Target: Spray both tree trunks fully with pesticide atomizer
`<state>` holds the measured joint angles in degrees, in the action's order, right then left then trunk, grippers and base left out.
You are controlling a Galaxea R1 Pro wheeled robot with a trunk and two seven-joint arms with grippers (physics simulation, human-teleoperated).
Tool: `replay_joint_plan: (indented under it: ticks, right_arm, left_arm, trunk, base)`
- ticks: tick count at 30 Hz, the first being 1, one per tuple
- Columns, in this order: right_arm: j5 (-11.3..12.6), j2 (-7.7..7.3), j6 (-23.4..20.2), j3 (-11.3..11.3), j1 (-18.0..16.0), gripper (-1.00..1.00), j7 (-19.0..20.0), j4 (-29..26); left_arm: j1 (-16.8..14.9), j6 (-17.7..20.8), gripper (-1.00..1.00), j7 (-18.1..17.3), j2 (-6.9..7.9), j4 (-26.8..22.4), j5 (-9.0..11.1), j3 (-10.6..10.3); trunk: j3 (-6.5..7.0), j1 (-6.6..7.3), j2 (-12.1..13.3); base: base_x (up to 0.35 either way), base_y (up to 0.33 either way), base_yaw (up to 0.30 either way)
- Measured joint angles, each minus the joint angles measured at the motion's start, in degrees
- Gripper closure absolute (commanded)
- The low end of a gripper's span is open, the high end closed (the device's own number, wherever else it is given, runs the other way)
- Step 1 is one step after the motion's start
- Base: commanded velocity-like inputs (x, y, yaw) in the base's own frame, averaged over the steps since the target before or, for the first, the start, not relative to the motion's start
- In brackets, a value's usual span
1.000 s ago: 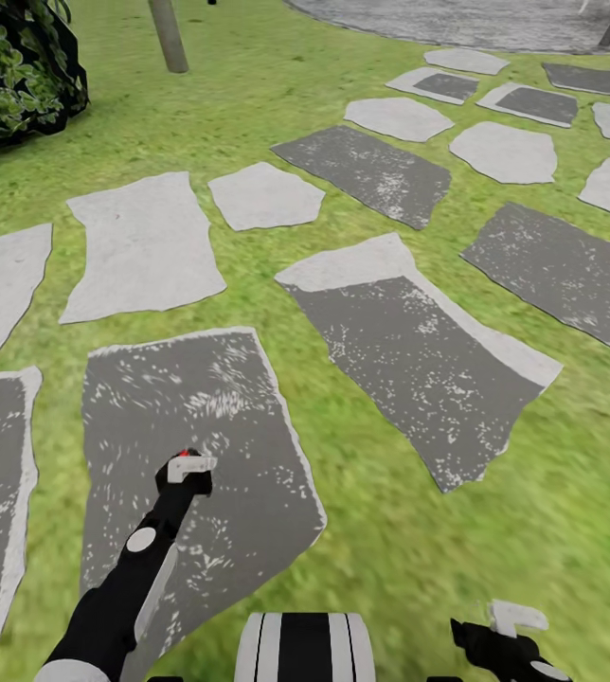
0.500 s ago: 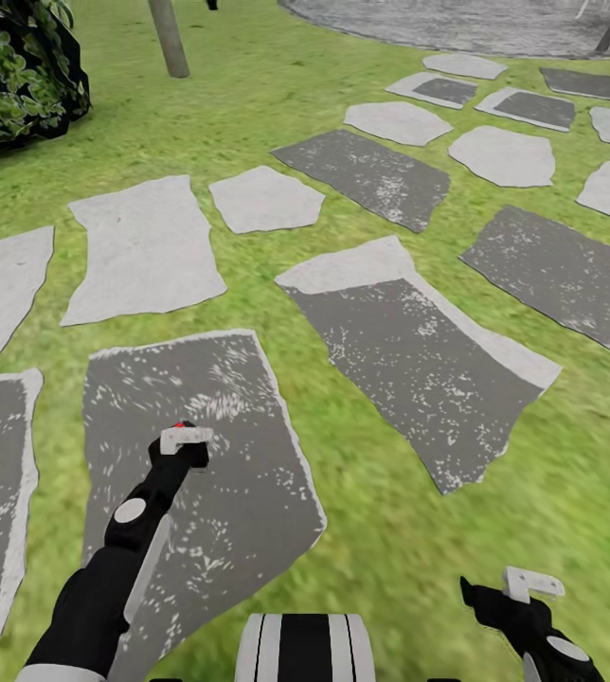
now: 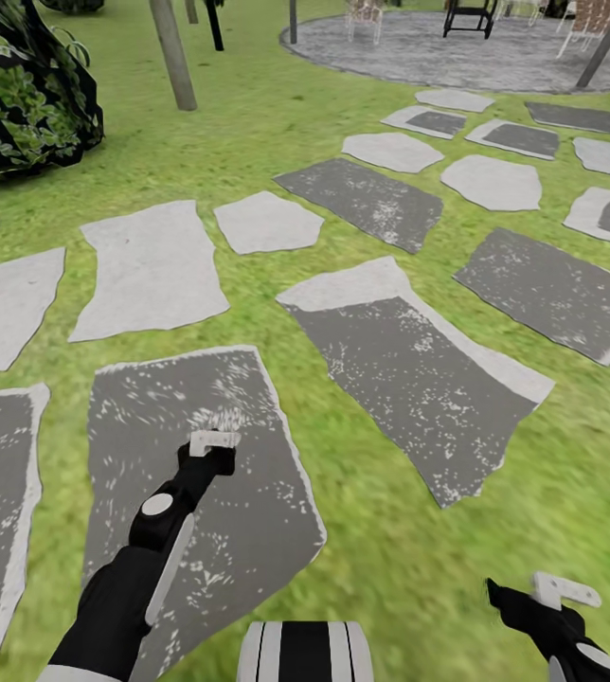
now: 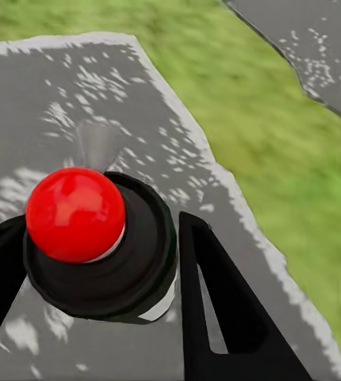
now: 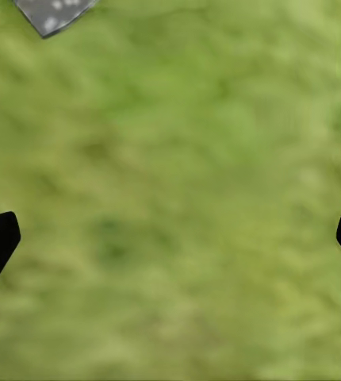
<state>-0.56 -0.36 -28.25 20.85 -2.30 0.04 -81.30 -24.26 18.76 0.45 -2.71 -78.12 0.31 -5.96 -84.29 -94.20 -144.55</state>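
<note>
— While the left gripper point(image 4: 99, 262) hangs over the dark paving slab point(image 3: 201, 493) nearest the robot, what sits between its jaws?

— A black round body topped with a red ball, the pesticide atomizer point(image 4: 87, 238); the jaws close on it from both sides. From the head camera the left arm point(image 3: 144, 559) reaches forward above that slab.

— And the right gripper point(image 3: 556, 616)?

— Low at the right, over the lawn point(image 3: 419, 568). Its wrist camera shows only the two finger tips at the far edges, so the jaws stand wide, holding nothing.

— Farther out?

— More stepping stones point(image 3: 149, 270), pale and dark, run across the grass. Beyond them, at far left, a leafy bush point(image 3: 21, 95), and near it a grey-brown tree trunk point(image 3: 174, 57), leaning slightly. Behind lies a round paved patio point(image 3: 457, 57).
</note>
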Motion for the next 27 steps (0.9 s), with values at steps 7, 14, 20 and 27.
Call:
replay_joint_plan:
  ticks: [7, 14, 20, 27]
  right_arm:
    - [-0.48, 0.07, -0.04, 0.23, 0.01, -1.00, 0.00, -0.84]
    - [-0.49, 0.07, -0.05, 0.24, 0.00, -1.00, 0.05, -1.33]
    - [-0.49, 0.05, -0.05, 0.24, -0.01, -1.00, 0.05, -1.37]
    - [-0.49, 0.05, -0.05, 0.24, 0.00, -1.00, 0.05, -1.35]
  left_arm:
    - [0.00, 0.13, 1.00, 0.07, 0.15, -0.01, -0.05, -0.01]
    - [0.00, 0.19, 1.00, 0.07, 0.16, -0.01, -0.01, -0.09]
    - [0.00, 0.18, 1.00, 0.07, 0.15, 0.05, 0.11, -0.10]
    - [0.00, 0.19, 1.00, 0.07, 0.14, 0.07, 0.12, -0.10]
  trunk:
    - [1.64, 0.18, 0.09]
    - [3.64, 0.36, 0.19]
    - [5.38, 0.52, 0.27]
    - [7.41, 0.70, 0.36]
  base:
    - [0.000, 0.000, -0.058]
    - [0.000, 0.000, -0.201]
    - [0.000, 0.000, -0.210]
    - [0.000, 0.000, -0.210]
